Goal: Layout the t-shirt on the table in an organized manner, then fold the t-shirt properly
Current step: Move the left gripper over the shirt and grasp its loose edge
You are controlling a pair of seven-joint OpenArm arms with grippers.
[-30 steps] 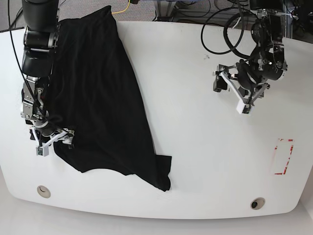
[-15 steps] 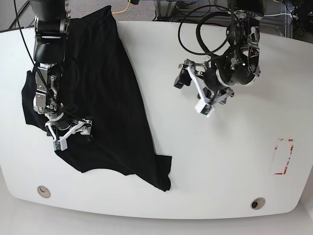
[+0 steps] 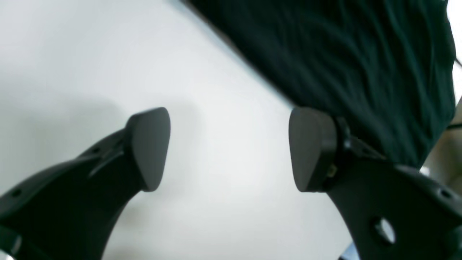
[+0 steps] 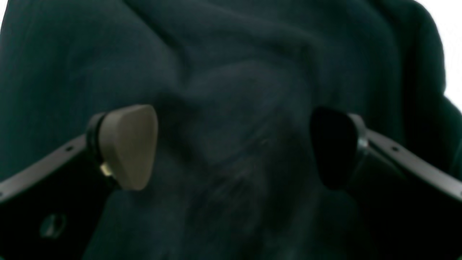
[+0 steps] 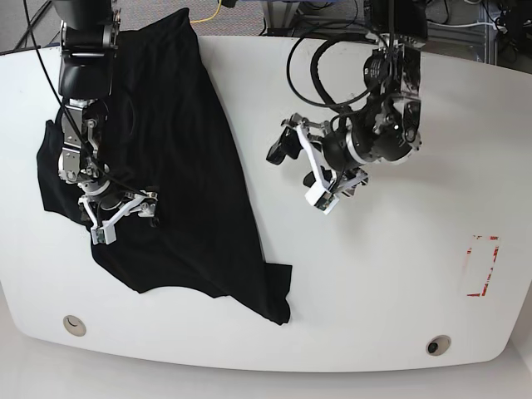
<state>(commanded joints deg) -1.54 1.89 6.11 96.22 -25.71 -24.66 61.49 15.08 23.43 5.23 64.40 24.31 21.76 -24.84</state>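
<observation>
The black t-shirt (image 5: pixel 179 166) lies bunched in a long slanted strip on the left part of the white table (image 5: pixel 374 274), with a flap sticking out at its left side. My right gripper (image 5: pixel 125 220) hovers open over the shirt's lower left. In the right wrist view dark cloth (image 4: pixel 231 72) fills the frame, and the right gripper (image 4: pixel 231 144) has nothing between its pads. My left gripper (image 5: pixel 299 174) is open over bare table, just right of the shirt. In the left wrist view the left gripper (image 3: pixel 231 148) is spread above the table (image 3: pixel 108 54), with the shirt's edge (image 3: pixel 343 54) beyond it.
A red rectangle marking (image 5: pixel 480 266) sits near the table's right edge. Two round grommet holes (image 5: pixel 74 324) (image 5: pixel 437 344) lie along the front edge. Black cables (image 5: pixel 332 66) loop off the left arm at the back, and a yellow cable (image 5: pixel 208 15) runs behind the table.
The left arm has swung left across the table toward the shirt. The right gripper has shifted right and up onto the cloth, and a flap of shirt now shows at the left.
</observation>
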